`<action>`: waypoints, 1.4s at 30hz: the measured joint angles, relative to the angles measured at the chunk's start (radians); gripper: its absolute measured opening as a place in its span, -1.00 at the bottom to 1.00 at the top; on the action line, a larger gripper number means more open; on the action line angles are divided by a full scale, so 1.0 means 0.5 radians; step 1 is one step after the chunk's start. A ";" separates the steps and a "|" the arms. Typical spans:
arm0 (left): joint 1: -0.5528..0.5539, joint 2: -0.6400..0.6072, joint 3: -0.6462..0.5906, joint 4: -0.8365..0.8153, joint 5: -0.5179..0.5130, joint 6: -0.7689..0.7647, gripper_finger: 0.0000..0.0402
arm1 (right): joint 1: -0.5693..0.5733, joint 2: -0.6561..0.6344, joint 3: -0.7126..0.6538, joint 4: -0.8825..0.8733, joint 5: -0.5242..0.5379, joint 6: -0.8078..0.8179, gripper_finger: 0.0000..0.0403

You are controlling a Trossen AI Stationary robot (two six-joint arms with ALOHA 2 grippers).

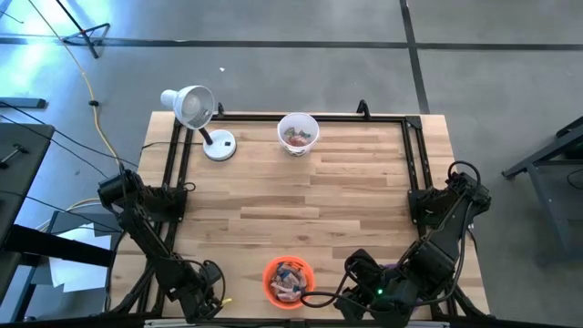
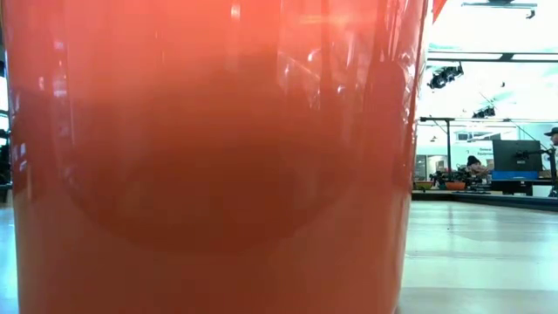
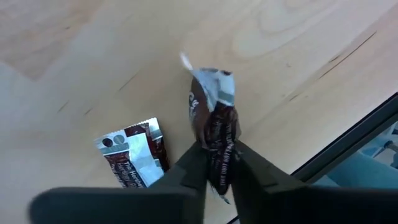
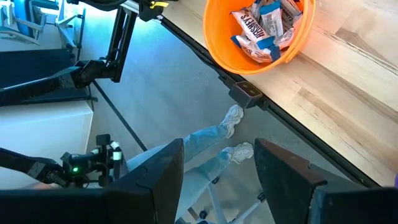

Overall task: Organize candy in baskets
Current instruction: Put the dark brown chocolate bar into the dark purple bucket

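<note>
Now the left gripper [image 3: 219, 168] pinches a dark brown candy bar [image 3: 214, 134] between its fingers, a second bar [image 3: 132, 158] just beside; the right gripper [image 4: 219, 163] hangs partly open.

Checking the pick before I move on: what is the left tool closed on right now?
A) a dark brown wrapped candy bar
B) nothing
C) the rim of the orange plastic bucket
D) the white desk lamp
A: the left wrist view shows the left tool pinching a dark brown wrapped candy bar above the wooden table.
</note>
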 joint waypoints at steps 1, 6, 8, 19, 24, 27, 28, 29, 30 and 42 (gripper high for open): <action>0.000 0.001 0.000 0.002 0.000 0.000 -0.84 | 0.000 0.000 0.000 0.000 0.000 0.000 -0.06; 0.000 0.002 0.000 0.005 -0.003 0.001 -0.94 | 0.000 0.000 0.000 0.000 0.000 0.000 -0.06; 0.000 0.002 0.000 0.006 -0.005 0.001 -0.93 | 0.000 0.000 0.000 0.000 0.000 0.000 -0.06; 0.012 -0.101 -0.009 0.118 -0.344 0.402 -0.94 | 0.000 0.000 0.000 -0.001 0.000 0.000 -0.06; 0.057 -0.138 -0.007 0.187 -0.434 0.614 -0.94 | 0.000 0.000 0.000 0.000 0.000 0.000 -0.06; 0.100 -0.170 -0.006 0.234 -0.492 0.780 -0.94 | 0.000 0.000 0.000 0.000 0.000 0.000 -0.06; 0.121 -0.183 -0.006 0.252 -0.509 0.828 -0.94 | 0.001 0.000 0.000 -0.001 0.000 0.000 -0.06; 0.142 -0.199 -0.006 0.271 -0.531 0.874 -0.94 | 0.000 0.000 0.000 0.000 0.000 0.000 -0.06; 0.164 -0.219 -0.006 0.277 -0.556 0.917 -0.94 | 0.000 0.000 0.000 -0.001 0.000 0.000 -0.06; 0.382 -0.600 -0.003 0.469 -0.750 1.496 -0.94 | 0.000 0.000 0.000 -0.001 0.000 0.000 -0.06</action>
